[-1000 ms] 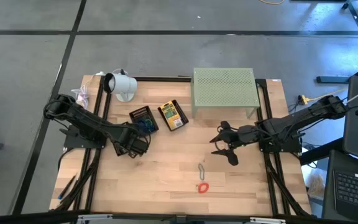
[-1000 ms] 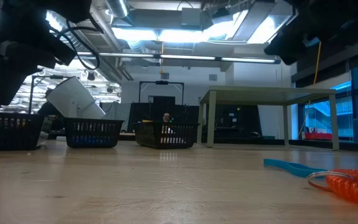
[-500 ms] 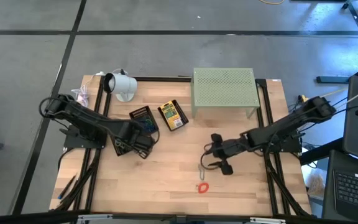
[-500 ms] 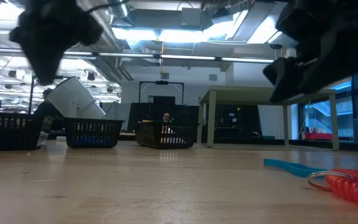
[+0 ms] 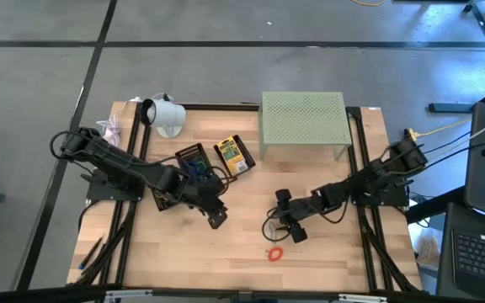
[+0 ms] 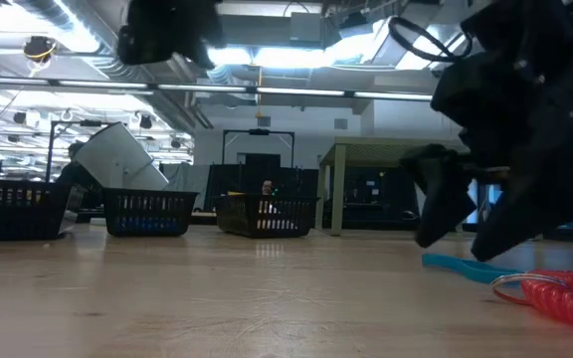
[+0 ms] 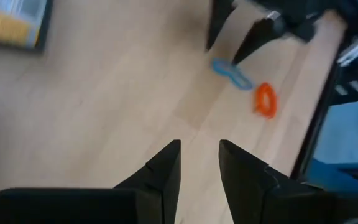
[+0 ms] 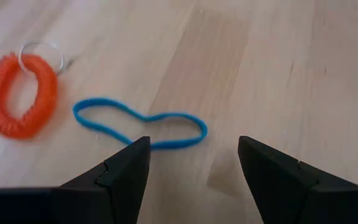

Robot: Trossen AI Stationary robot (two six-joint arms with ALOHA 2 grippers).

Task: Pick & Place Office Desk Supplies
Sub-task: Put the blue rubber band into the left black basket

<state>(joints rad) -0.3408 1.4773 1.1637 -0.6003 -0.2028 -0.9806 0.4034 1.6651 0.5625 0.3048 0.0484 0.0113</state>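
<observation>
A blue rubber band (image 8: 140, 124) lies flat on the wooden table, beside an orange-red coil band with a metal ring (image 8: 18, 96). My right gripper (image 8: 194, 143) hangs open low over the blue band, one finger on each side of its nearer loop, touching nothing that I can see; in the high view it is at the table's middle right (image 5: 271, 229). My left gripper (image 7: 199, 149) is raised over the table's middle left (image 5: 217, 219), its fingers a little apart with only bare wood between them. It looks toward the blue band (image 7: 232, 71) and the coil (image 7: 265, 99).
Three small black baskets (image 5: 194, 162) (image 5: 232, 155), one with yellow printed packets, sit at the centre left. A pale green perforated stand (image 5: 303, 122) is at the far right, a white cup-like object (image 5: 165, 114) at the far left. Bare wood lies along the near edge.
My right gripper has come down and moved toward the table's left and near edge, ending low over the blue band. My left gripper has risen, tipped up from pointing downward and moved toward the table's right. The bands have not moved.
</observation>
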